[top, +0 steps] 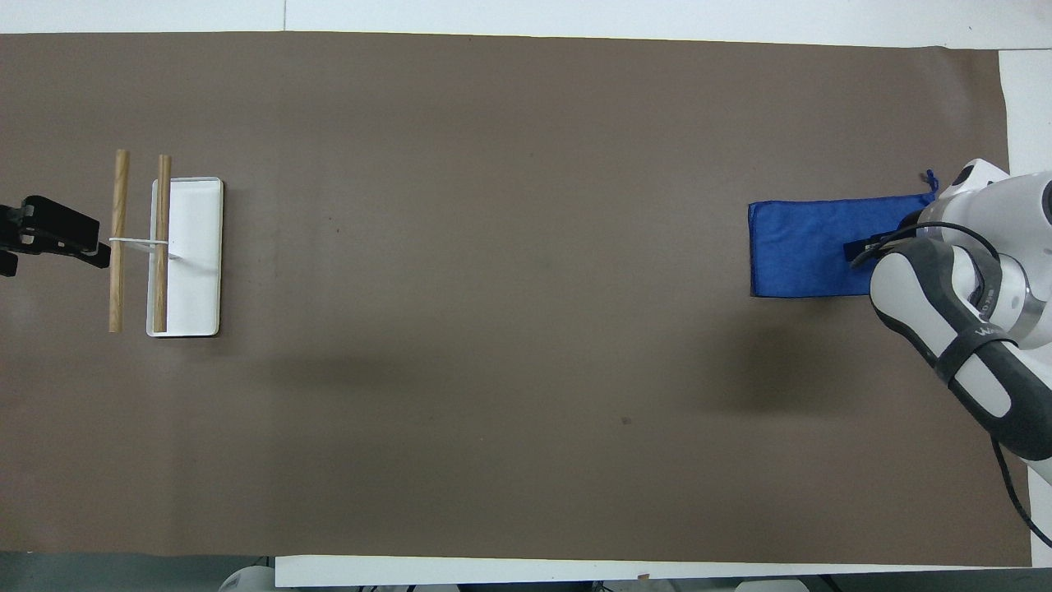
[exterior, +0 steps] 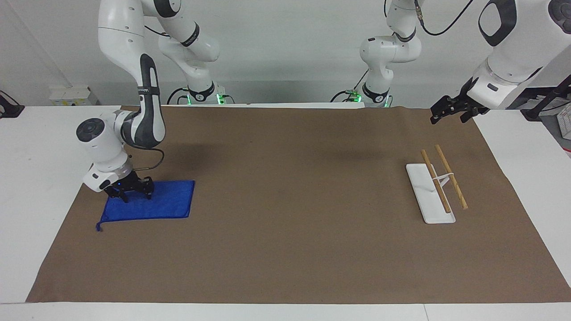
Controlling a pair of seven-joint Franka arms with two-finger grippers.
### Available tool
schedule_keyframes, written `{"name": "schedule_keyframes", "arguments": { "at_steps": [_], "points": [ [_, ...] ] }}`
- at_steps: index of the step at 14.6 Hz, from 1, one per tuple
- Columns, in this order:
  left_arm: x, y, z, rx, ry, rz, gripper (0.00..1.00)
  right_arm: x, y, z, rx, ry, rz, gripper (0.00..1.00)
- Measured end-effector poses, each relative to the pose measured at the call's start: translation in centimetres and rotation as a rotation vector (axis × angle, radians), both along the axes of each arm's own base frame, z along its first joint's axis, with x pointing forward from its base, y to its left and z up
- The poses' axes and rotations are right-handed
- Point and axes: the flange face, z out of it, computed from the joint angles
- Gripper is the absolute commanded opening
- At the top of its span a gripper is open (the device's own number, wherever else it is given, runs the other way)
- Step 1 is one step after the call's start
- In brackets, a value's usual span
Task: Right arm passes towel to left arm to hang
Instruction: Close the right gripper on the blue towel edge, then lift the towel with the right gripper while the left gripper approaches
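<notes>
Facing view: right gripper (exterior: pixel 132 192) low on the towel (exterior: pixel 151 205), fingers spread, tips at the cloth; grasp cannot be told. Left gripper (exterior: pixel 449 109) raised, fingers wide, empty, waiting above the brown mat (exterior: pixel 294 232) near the rack (exterior: pixel 435 189).

Overhead view: towel (top: pixel 809 247) flat beneath right gripper (top: pixel 867 247); left gripper (top: pixel 49 237) beside rack (top: pixel 185 255).

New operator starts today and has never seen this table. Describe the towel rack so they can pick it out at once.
Start at the brown mat that covers the table and go to the left arm's end, where the left gripper hangs in the air. The rack stands on the mat there: a flat white base with two parallel wooden rods raised above it. It is the only white and wooden thing on the mat.
</notes>
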Motion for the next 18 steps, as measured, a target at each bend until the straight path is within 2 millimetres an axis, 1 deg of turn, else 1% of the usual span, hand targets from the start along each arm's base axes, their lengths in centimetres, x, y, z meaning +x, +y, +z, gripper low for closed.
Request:
{"name": "schedule_keyframes", "arguments": {
  "at_steps": [1,2,3,6,9,11,13,14,15,16,18],
  "points": [
    [0.0,0.0,0.0,0.000,0.000,0.000,1.00,0.0,0.0,0.0,0.001,0.000,0.000,0.27],
    [0.0,0.0,0.0,0.000,0.000,0.000,1.00,0.1,0.2,0.0,0.003,-0.001,0.001,0.10],
    [0.0,0.0,0.0,0.000,0.000,0.000,1.00,0.1,0.2,0.2,0.003,-0.004,0.000,0.00],
    [0.0,0.0,0.0,0.000,0.000,0.000,1.00,0.2,0.1,0.7,0.044,-0.002,-0.036,0.00],
    [0.0,0.0,0.0,0.002,0.000,0.011,1.00,0.6,0.8,1.3,0.098,0.045,-0.056,0.00],
    [0.2,0.1,0.0,0.017,-0.009,0.106,1.00,1.1,1.5,2.2,0.122,0.069,-0.055,0.00],
    [0.6,0.1,-0.1,0.038,-0.031,0.267,1.00,1.3,2.7,3.0,0.139,0.098,-0.072,0.00],
    [0.7,-0.1,-0.3,0.040,-0.034,0.350,1.00,1.4,3.6,3.6,0.147,0.117,-0.099,0.00],
    [0.8,-0.5,-0.4,0.020,-0.030,0.446,1.00,1.4,4.9,4.6,0.156,0.137,-0.137,0.00],
    [1.0,-1.1,-0.6,-0.011,-0.019,0.556,1.00,1.3,6.8,5.9,0.162,0.158,-0.182,0.00],
    [1.3,-2.0,-1.4,-0.055,-0.007,0.777,1.00,1.0,12.1,9.0,0.166,0.197,-0.287,0.00]
  ]
}}
